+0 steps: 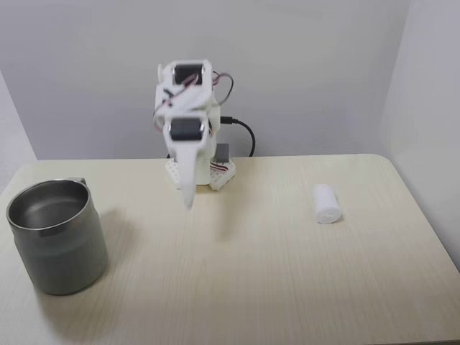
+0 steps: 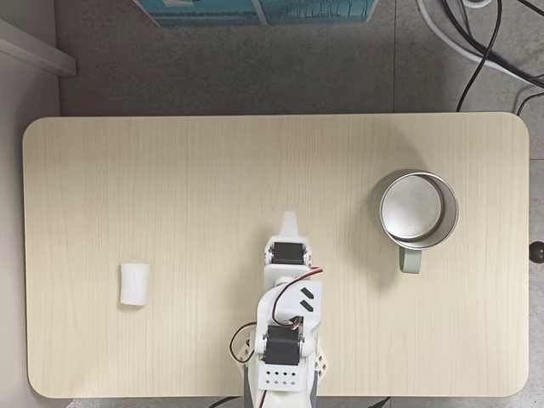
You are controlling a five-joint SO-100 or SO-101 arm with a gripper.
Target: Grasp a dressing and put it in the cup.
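Observation:
The dressing (image 1: 327, 203) (image 2: 134, 283) is a small white roll lying on its side on the pale wooden table (image 1: 251, 280) (image 2: 178, 170); it lies at the right in a fixed view from the front and at the left in a fixed view from above. The cup (image 1: 61, 251) (image 2: 410, 260), a large grey metal mug, stands upright and empty on the opposite side. My gripper (image 1: 189, 200) (image 2: 290, 221) hangs between them near the arm's base, pointing down, its white fingers pressed together with nothing in them. It is well apart from both things.
The arm's base (image 1: 198, 172) (image 2: 285, 365) sits at the middle of one long table edge, with a black cable (image 1: 244, 133) behind it. White walls close in the back and sides. Wide bare tabletop lies between the dressing, the arm and the cup.

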